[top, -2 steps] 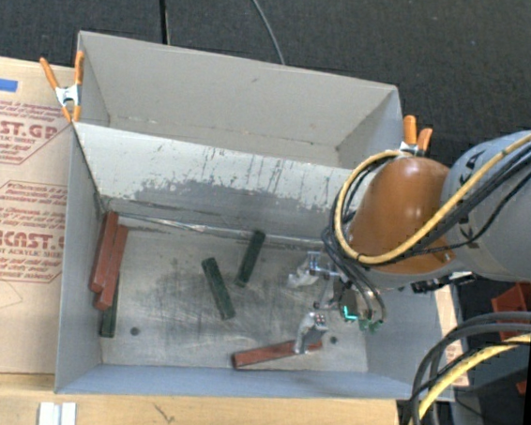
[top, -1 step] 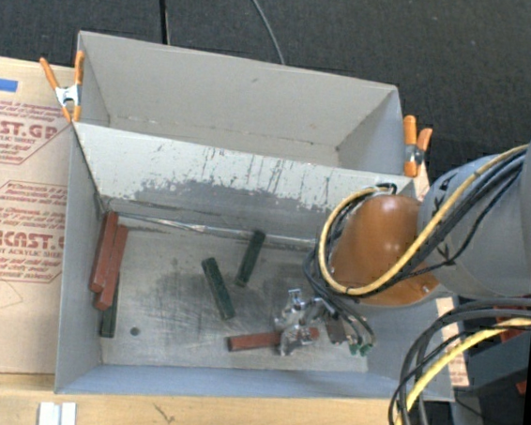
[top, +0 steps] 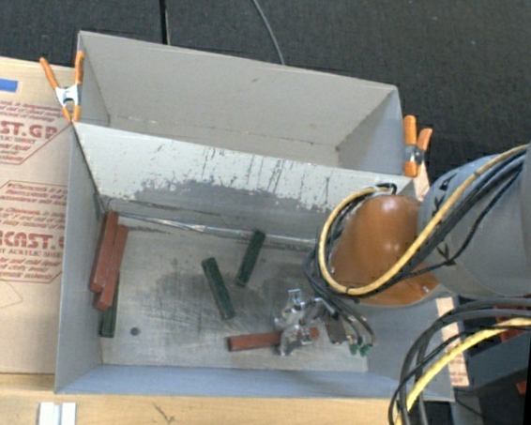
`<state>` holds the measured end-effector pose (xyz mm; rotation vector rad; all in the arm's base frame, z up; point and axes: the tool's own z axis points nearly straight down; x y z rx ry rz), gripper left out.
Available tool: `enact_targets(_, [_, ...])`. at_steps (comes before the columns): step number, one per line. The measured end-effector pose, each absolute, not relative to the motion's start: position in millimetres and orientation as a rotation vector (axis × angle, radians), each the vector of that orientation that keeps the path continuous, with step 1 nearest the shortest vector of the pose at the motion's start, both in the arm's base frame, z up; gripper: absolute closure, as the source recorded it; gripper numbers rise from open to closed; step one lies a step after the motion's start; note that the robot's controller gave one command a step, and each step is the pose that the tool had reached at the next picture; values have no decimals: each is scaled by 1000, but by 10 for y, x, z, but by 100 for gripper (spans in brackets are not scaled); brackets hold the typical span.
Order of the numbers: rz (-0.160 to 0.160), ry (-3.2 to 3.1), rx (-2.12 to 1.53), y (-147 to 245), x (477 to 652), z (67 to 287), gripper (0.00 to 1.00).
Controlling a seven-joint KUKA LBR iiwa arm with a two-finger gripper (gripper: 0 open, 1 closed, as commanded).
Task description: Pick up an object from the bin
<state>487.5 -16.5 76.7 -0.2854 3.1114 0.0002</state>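
Down at the front right of the scuffed grey metal bin [top: 203, 177], the shiny gripper [top: 293, 329] is hanging at the right end of a flat reddish-brown bar [top: 250, 343] lying on the floor. Whether it is released or clenched, I cannot tell. Two slim dark green sticks [top: 218, 289] [top: 250, 257] are lying tilted nearby. Long reddish-brown slabs [top: 108, 258] are resting along the left wall.
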Motion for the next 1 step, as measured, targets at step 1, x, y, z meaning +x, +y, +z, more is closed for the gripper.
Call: enact_targets(1, [1, 3124, -317, 170, 4841, 2011, 100])
